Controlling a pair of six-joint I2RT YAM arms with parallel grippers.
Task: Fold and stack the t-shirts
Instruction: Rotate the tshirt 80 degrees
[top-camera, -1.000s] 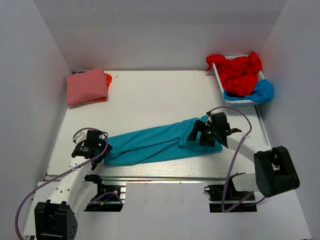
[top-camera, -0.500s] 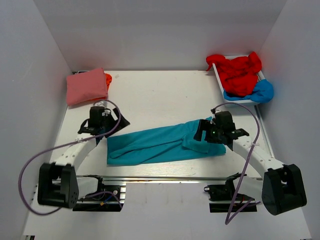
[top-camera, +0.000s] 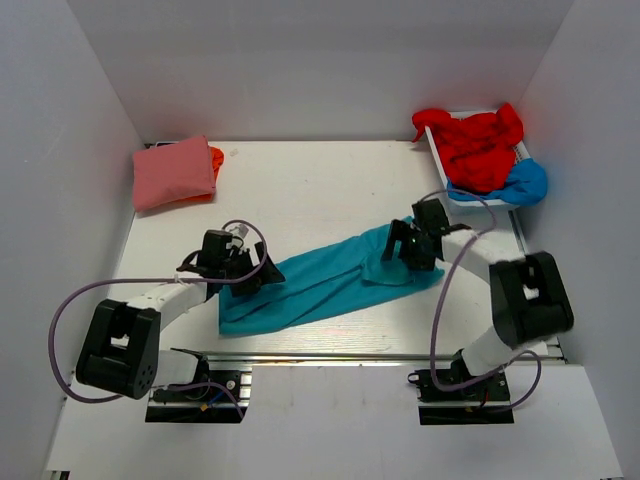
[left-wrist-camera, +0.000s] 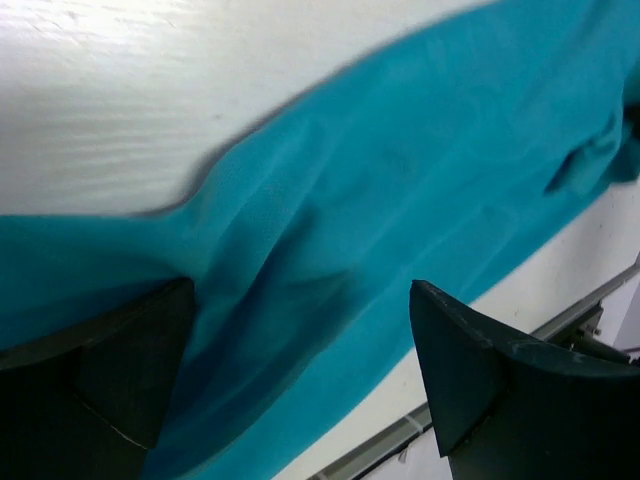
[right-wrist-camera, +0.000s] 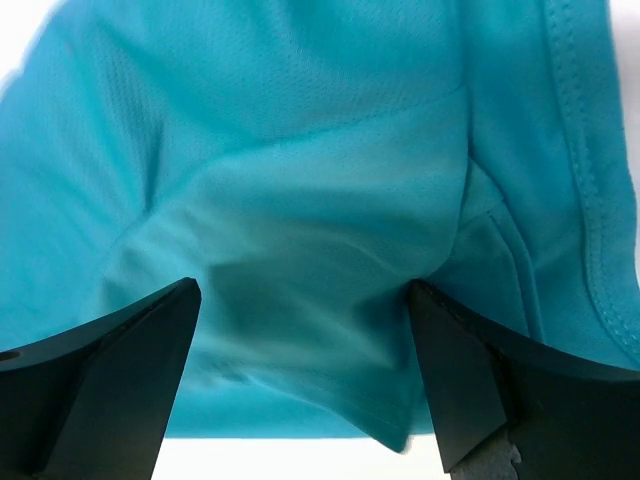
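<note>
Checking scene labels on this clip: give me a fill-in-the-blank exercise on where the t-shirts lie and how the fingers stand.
The stretched-out t-shirt is coloured ____.
The pink t-shirt lies folded on top of an ____ one.
The white tray holds a bright blue t-shirt and a ____ one.
The fingers of the left gripper and the right gripper are both ____.
Missing words: teal; orange; red; open.

White table (top-camera: 320, 190), white tray (top-camera: 480, 204) (far right)
</note>
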